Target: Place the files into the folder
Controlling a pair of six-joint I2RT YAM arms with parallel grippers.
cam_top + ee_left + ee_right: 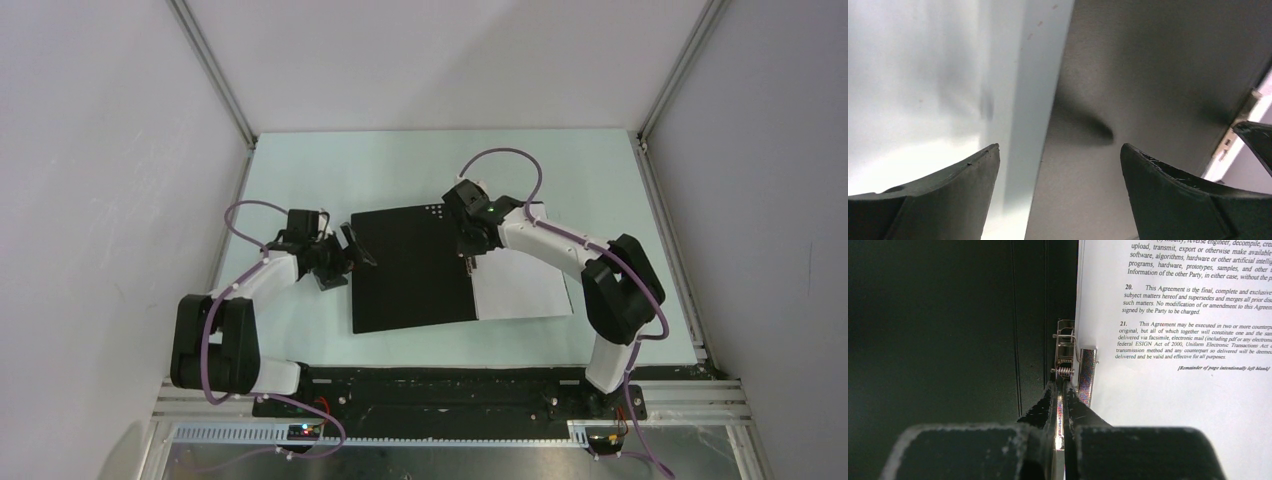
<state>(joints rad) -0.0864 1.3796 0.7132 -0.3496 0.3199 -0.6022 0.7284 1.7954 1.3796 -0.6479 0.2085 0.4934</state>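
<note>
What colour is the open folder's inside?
The folder is black inside; top view shows it best.

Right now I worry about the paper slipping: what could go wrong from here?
1. The right gripper is shut on the metal clip at the spine. If it slips off, the clip may snap down and skew the printed sheet, whose edge lies right at it.
2. The left gripper stands open over the left edge of the folder, holding nothing, so the folder may slide if the clip is tugged.
</note>
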